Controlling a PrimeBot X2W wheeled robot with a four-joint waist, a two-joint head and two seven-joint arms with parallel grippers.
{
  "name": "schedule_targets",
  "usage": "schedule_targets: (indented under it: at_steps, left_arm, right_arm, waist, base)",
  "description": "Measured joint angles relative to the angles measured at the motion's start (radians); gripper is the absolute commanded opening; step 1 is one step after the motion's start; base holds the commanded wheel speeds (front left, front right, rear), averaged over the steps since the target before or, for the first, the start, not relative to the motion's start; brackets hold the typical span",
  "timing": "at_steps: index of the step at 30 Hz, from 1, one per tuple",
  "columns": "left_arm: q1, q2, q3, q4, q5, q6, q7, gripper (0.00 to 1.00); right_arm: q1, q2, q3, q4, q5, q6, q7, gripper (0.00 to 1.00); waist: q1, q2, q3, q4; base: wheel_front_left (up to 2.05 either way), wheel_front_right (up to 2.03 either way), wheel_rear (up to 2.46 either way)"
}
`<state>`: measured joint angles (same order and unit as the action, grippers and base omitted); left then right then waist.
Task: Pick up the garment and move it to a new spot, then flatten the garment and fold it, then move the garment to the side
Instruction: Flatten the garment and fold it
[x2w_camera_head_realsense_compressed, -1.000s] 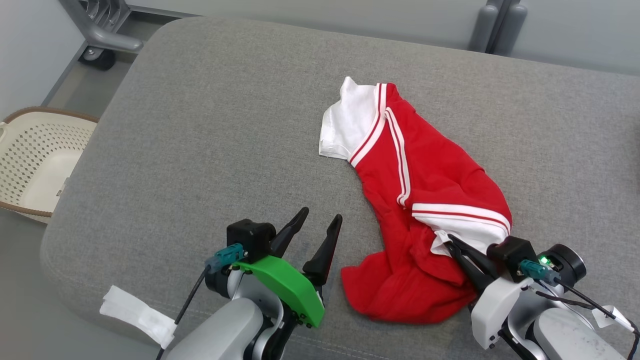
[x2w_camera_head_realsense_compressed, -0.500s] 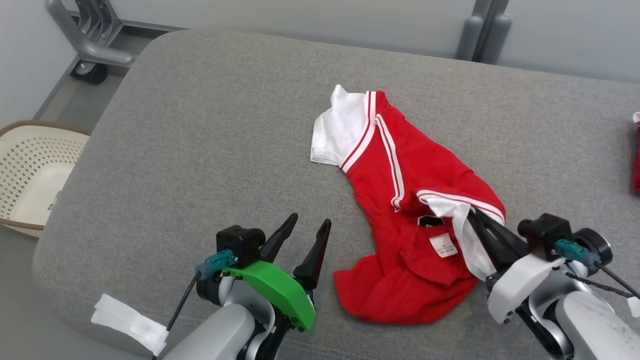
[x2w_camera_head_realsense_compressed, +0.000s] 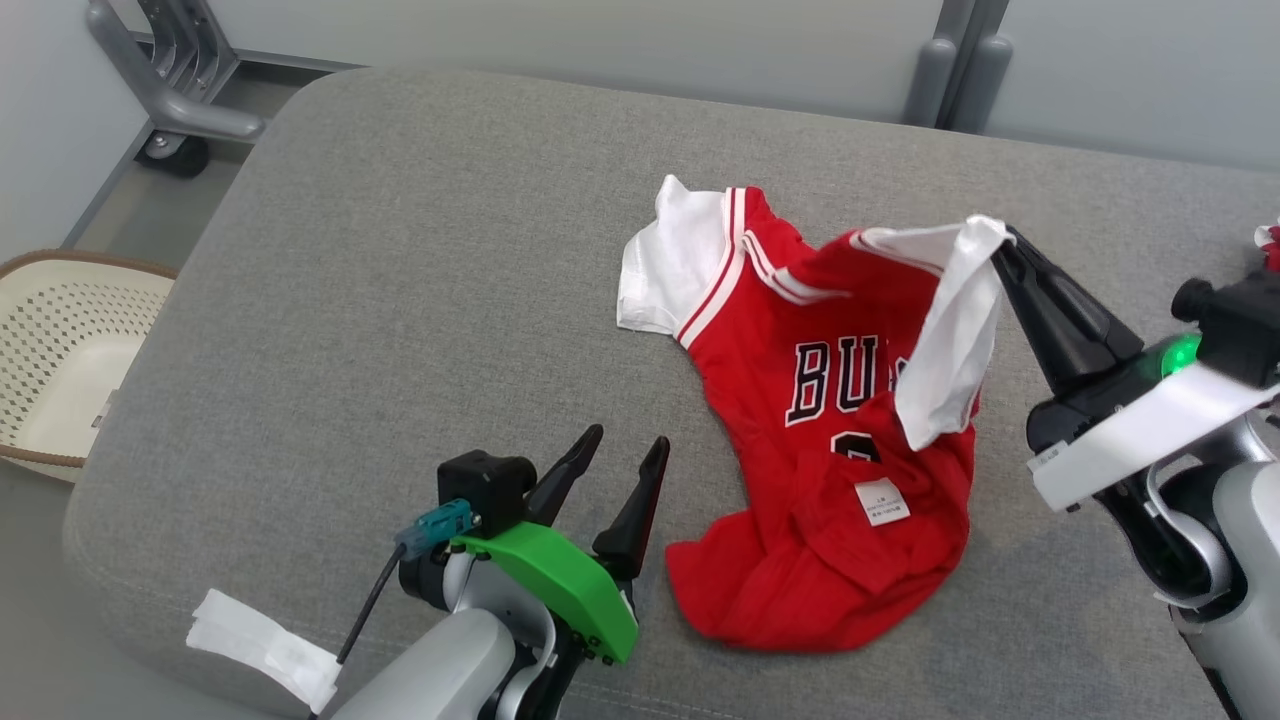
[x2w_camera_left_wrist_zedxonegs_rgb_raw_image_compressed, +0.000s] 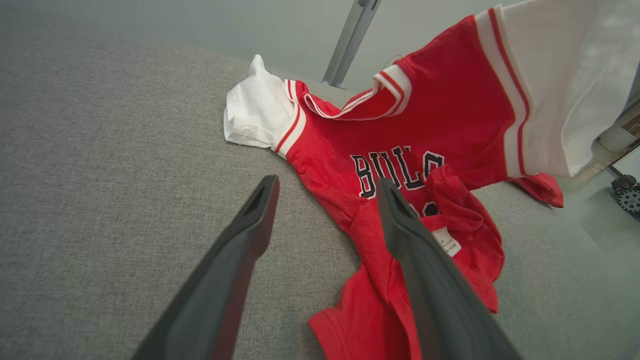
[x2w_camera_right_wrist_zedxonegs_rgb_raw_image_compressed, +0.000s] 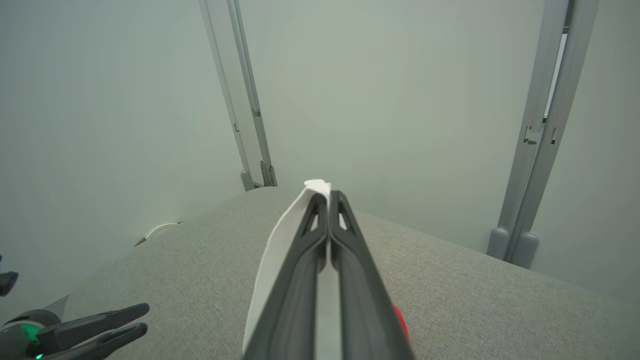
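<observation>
The garment (x2w_camera_head_realsense_compressed: 830, 450) is a red jersey with white sleeves and black lettering, lying crumpled on the grey cushion (x2w_camera_head_realsense_compressed: 400, 250). My right gripper (x2w_camera_head_realsense_compressed: 1000, 245) is shut on one white sleeve (x2w_camera_head_realsense_compressed: 950, 340) and holds it up above the jersey's right side. In the right wrist view that sleeve (x2w_camera_right_wrist_zedxonegs_rgb_raw_image_compressed: 280, 250) drapes over the closed right gripper (x2w_camera_right_wrist_zedxonegs_rgb_raw_image_compressed: 325, 196). My left gripper (x2w_camera_head_realsense_compressed: 625, 450) stands open just left of the jersey's lower hem, holding nothing. In the left wrist view the left gripper (x2w_camera_left_wrist_zedxonegs_rgb_raw_image_compressed: 327, 182) points at the garment (x2w_camera_left_wrist_zedxonegs_rgb_raw_image_compressed: 400, 150), its right finger over the red cloth.
A cream laundry basket (x2w_camera_head_realsense_compressed: 60, 340) stands on the floor to the left. A grey metal frame with a caster (x2w_camera_head_realsense_compressed: 170, 110) is at the back left, and two posts (x2w_camera_head_realsense_compressed: 945, 70) behind. A bit of another red item (x2w_camera_head_realsense_compressed: 1268, 245) shows at the right edge.
My right gripper has lifted the white sleeve up and away to the right, opening the jersey so its lettering shows. The left gripper has stayed put; the camera shifted slightly.
</observation>
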<state>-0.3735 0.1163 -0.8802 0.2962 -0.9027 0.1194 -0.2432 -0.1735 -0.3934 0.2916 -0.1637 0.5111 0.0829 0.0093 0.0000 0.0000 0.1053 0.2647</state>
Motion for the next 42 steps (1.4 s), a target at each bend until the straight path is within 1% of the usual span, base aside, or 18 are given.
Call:
schedule_targets:
  at_steps: [3, 8, 9, 13, 19, 21, 26, 31, 37, 41, 42]
  left_arm:
    - [0.001, -0.002, 0.000, -0.003, 0.000, 0.000, 0.000, 1.00]
    - [0.001, -0.009, -0.004, -0.006, 0.000, 0.000, 0.000, 1.00]
    - [0.001, -0.009, -0.004, -0.006, 0.000, 0.000, 0.000, 1.00]
    - [0.001, -0.013, -0.009, -0.007, 0.000, 0.000, 0.000, 1.00]
    - [0.001, -0.032, -0.019, -0.010, -0.001, 0.000, 0.000, 1.00]
    - [0.001, -0.035, -0.019, -0.012, -0.002, -0.001, 0.000, 1.00]
    - [0.001, -0.038, -0.017, -0.014, -0.010, -0.001, -0.005, 1.00]
    - [0.003, -0.041, -0.002, -0.016, -0.016, -0.002, -0.005, 1.00]
    - [0.004, -0.041, 0.015, -0.016, -0.016, -0.002, -0.005, 1.00]
    - [0.005, -0.041, 0.021, -0.013, -0.016, -0.002, -0.005, 1.00]
    - [0.005, -0.041, 0.025, -0.014, -0.016, -0.002, -0.005, 1.00]
  right_arm:
    - [-0.060, -0.009, -0.002, -0.060, 0.050, 0.013, 0.050, 0.00]
    - [-0.158, -0.048, -0.010, -0.124, 0.101, 0.015, 0.156, 0.00]
    - [-0.158, -0.048, -0.010, -0.124, 0.101, 0.015, 0.156, 0.00]
    - [-0.252, -0.059, -0.010, -0.159, 0.135, 0.021, 0.243, 0.00]
    - [-0.396, -0.073, -0.006, -0.186, 0.194, 0.021, 0.375, 0.00]
    - [-0.448, -0.076, -0.014, -0.185, 0.205, 0.020, 0.412, 0.00]
    - [-0.568, -0.083, -0.035, -0.151, 0.221, -0.019, 0.504, 0.00]
    - [-0.664, -0.099, -0.039, -0.102, 0.222, -0.040, 0.579, 0.00]
    - [-0.772, -0.102, -0.015, -0.053, 0.214, -0.041, 0.633, 0.00]
    - [-0.784, -0.108, -0.016, -0.011, 0.193, -0.043, 0.640, 0.00]
    - [-0.788, -0.109, -0.021, -0.004, 0.192, -0.053, 0.644, 0.00]
  waist:
    - [0.0000, 0.0000, -0.002, 0.002]
    - [0.0000, 0.0000, -0.008, 0.012]
    - [0.0000, 0.0000, -0.008, 0.012]
    - [0.0000, 0.0000, -0.012, 0.023]
    - [0.0000, 0.0000, -0.020, 0.045]
    - [0.0000, 0.0000, -0.021, 0.053]
    - [0.0000, 0.0000, -0.024, 0.076]
    - [0.0000, 0.0000, -0.023, 0.097]
    - [0.0000, 0.0000, -0.024, 0.107]
    - [0.0000, 0.0000, -0.034, 0.109]
    - [0.0000, 0.0000, -0.035, 0.108]
  base:
    - [0.00, 0.00, 0.00]
    - [0.00, 0.00, 0.00]
    - [0.00, 0.00, 0.00]
    - [0.00, 0.00, 0.00]
    - [0.00, 0.00, 0.00]
    - [0.00, 0.00, 0.00]
    - [0.00, 0.00, 0.00]
    - [0.00, 0.00, 0.00]
    - [0.00, 0.00, 0.00]
    - [0.00, 0.00, 0.00]
    - [0.00, 0.00, 0.00]
